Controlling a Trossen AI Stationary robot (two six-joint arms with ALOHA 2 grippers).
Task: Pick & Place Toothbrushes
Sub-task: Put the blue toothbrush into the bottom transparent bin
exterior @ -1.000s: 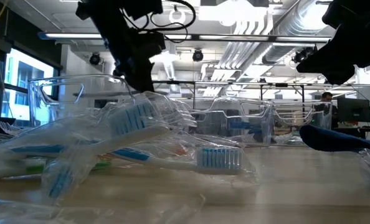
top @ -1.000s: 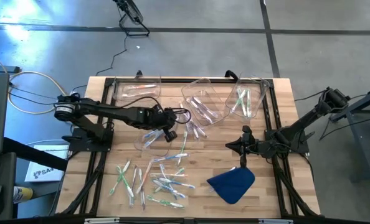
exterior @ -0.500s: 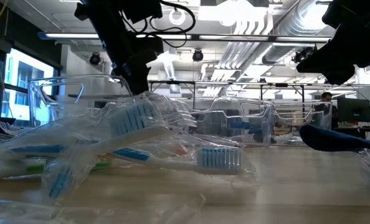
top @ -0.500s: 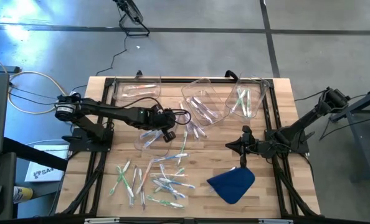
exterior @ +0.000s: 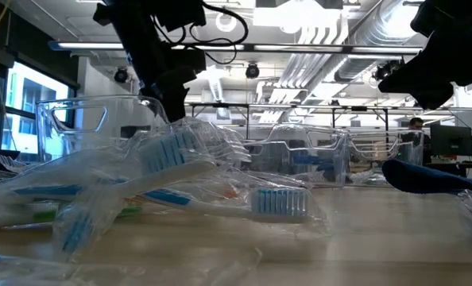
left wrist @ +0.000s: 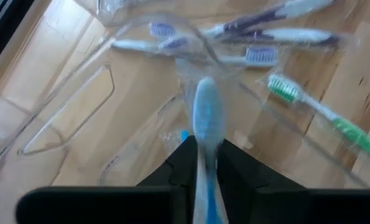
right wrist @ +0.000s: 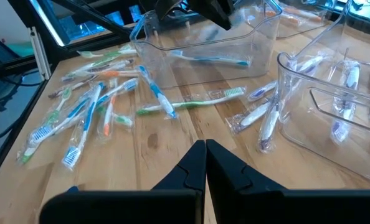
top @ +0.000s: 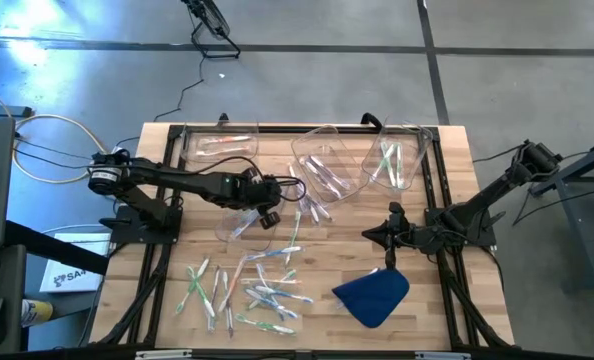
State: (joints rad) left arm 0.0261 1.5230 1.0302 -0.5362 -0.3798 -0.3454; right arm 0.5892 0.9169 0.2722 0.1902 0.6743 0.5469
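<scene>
My left tool [top: 269, 213] hangs over the clear bin [top: 239, 228] at the middle of the worktop [top: 157, 290], its fingers [left wrist: 186, 163] grasping a blue toothbrush [left wrist: 205, 134] that stands between them. My right tool [top: 388, 252] waits clenched and empty just beyond the blue cloth [top: 371, 295]. More toothbrushes [top: 247, 290] lie scattered near the front — others sit in the far bins [top: 327, 160].
</scene>
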